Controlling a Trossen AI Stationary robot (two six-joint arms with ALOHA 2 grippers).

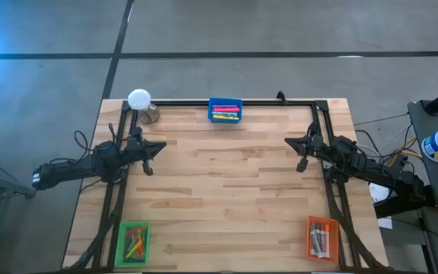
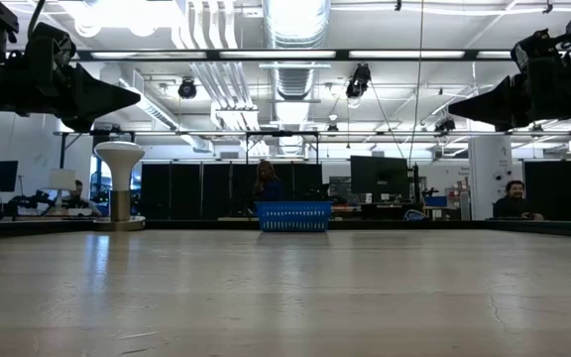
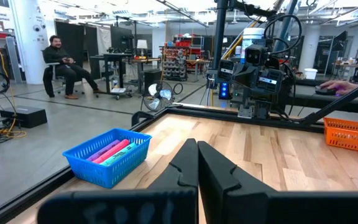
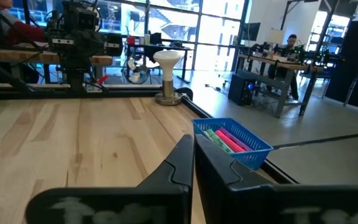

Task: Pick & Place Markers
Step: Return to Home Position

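Two dark arms hang over a pale wooden worktop [image 1: 226,190] ringed by a black frame. A white mushroom-shaped lamp [image 1: 139,99] on a metal foot stands at the far left corner. A blue tray [image 1: 236,102] sits at the middle of the far edge, a green tray [image 1: 119,242] at the near left corner and an orange tray [image 1: 310,238] at the near right. A stretch of plain board lies between each arm and the blue tray. Beyond the worktop, a seated person [image 3: 59,61] faces the workshop floor, and a hand [image 3: 339,86] rests on a desk behind the right arm.

In the low view the blue tray's mesh wall hides its contents, and the two near trays fall outside that picture. From above, the colours in the green and orange trays are too small to sort with confidence.

The left gripper [image 1: 160,146] and right gripper [image 1: 290,142] point toward each other across the board, raised above it. Each has its fingers [image 3: 182,168] pressed together. The markers [image 1: 225,113], pink and teal among them, lie in the blue tray, well apart from both grippers. More fill the green and orange trays at the near corners, on the near side of the arms.
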